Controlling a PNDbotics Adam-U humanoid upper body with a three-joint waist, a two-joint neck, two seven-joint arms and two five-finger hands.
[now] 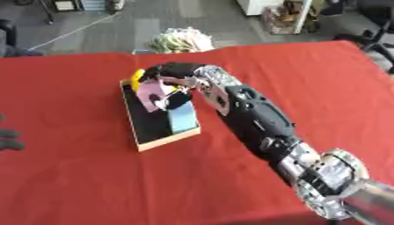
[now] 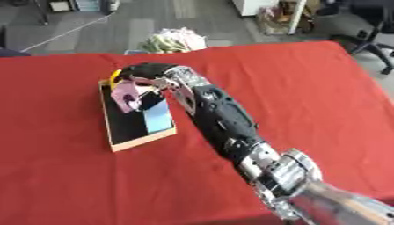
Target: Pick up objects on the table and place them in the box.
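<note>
A shallow box (image 1: 147, 144) with tan walls and a dark floor lies on the red table. My right arm reaches from the lower right across to it. My right hand (image 1: 171, 74) hovers over the box's far end, fingers curled round a pink object (image 1: 150, 93) with a dark hole in it. A yellow thing (image 1: 137, 78) shows at the box's far left corner beside the hand. A pale blue flat piece (image 1: 183, 118) lies inside the box on its right side. At the left edge, dark fingers of my left hand (image 1: 8, 139) show.
The red cloth (image 1: 308, 74) covers the whole table. A bundle of pale striped fabric (image 1: 181, 40) lies just past the table's far edge. Office chairs and shelving stand on the grey floor beyond.
</note>
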